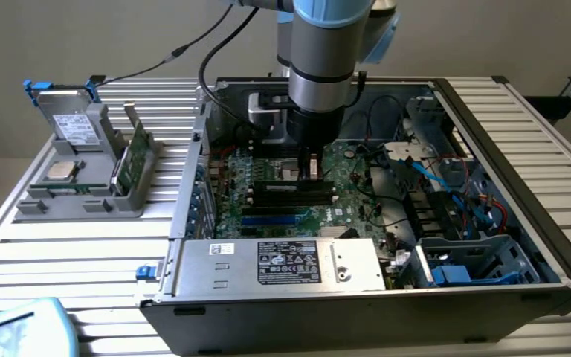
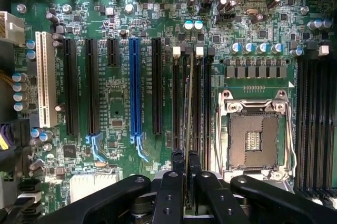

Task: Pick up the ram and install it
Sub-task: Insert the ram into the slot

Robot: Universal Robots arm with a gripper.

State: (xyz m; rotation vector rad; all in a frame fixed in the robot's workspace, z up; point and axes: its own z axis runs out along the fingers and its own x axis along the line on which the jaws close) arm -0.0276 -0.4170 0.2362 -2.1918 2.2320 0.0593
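On the desk (image 1: 68, 249) toward the exterior view's left, a grey holder (image 1: 38, 206) keeps one half-hidden green board (image 1: 137, 152). Inside the open computer case (image 1: 365, 321), the fingers (image 2: 176, 182) pinch the ram (image 2: 188, 124), edge-on over the memory slots (image 2: 175, 103) beside one empty processor socket (image 2: 254, 137).

The gripper (image 2: 186, 163) was matt black plastic, the ram (image 2: 188, 108) a dull board edge, the motherboard (image 2: 116, 92) glossy green laminate, the case (image 1: 365, 323) grey sheet metal, the table (image 1: 77, 253) ribbed metal.
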